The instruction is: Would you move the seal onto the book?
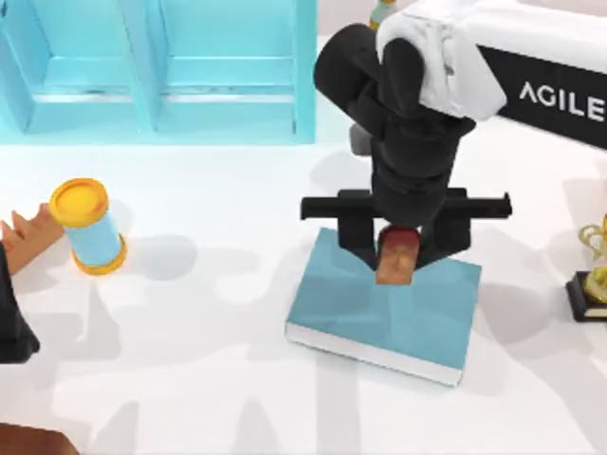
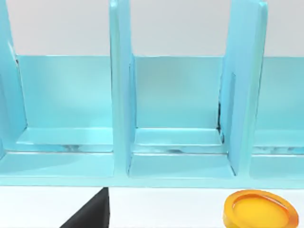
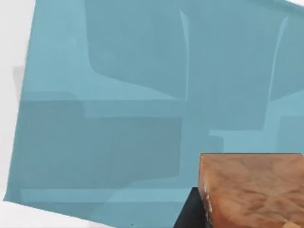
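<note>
Right gripper [image 1: 400, 254] is over the book [image 1: 379, 313], fingers clamped on the seal [image 1: 397, 258]; transport looks done; can't tell whether the seal's base touches the cover; left to do, I'd judge: set down, release, retract; right wrist view has the seal [image 3: 251, 190] just above the teal cover [image 3: 118, 118]; left arm parked at the table's left edge; white table [image 1: 190, 360]; shelf unit [image 1: 156, 66] behind, capped can [image 1: 87, 226] left, trophy [image 1: 593, 275] right.

Shelf unit [image 1: 156, 71] behind — trophy [image 1: 595, 275] rightward
</note>
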